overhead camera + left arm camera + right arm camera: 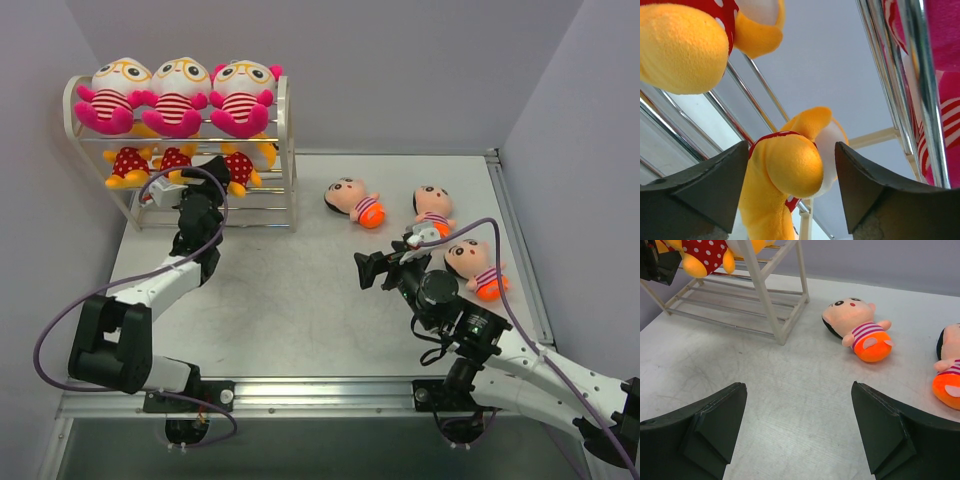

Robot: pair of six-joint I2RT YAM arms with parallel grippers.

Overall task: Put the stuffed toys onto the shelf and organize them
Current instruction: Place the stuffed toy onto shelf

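Progress first: which step was in hand? Mara asked.

The middle tier was being finished, Jun said. The left claw [791, 146] stood at the shelf [289, 150], its fingers spread either side of the third yellow-orange toy [790, 167]. A gap showed beside the plush foot, so I judged it let go, not pinched. That toy sat on the middle tier beside its two fellows, under the three pink toys [178, 95] on top.

And the rest?

Three peach-faced toys [352, 200] lay on the table [300, 310] to the right, well apart from the shelf. The right claw [797, 386] hung over bare tabletop near them, fingers wide, holding nothing. The bottom tier held no toy that I could see.

What did the next move call for?

Backing the left claw straight out from the rods [765, 90] without snagging the dotted dress, I'd say, then the right claw dropping onto the nearest doll.

How would they handle?

They were soft, fuzzy and rounded, with big heads and stubby limbs, so likely to squash and roll. The rods were thin, smooth, shiny metal with gaps between. A doll set down carelessly could tip or slip through.
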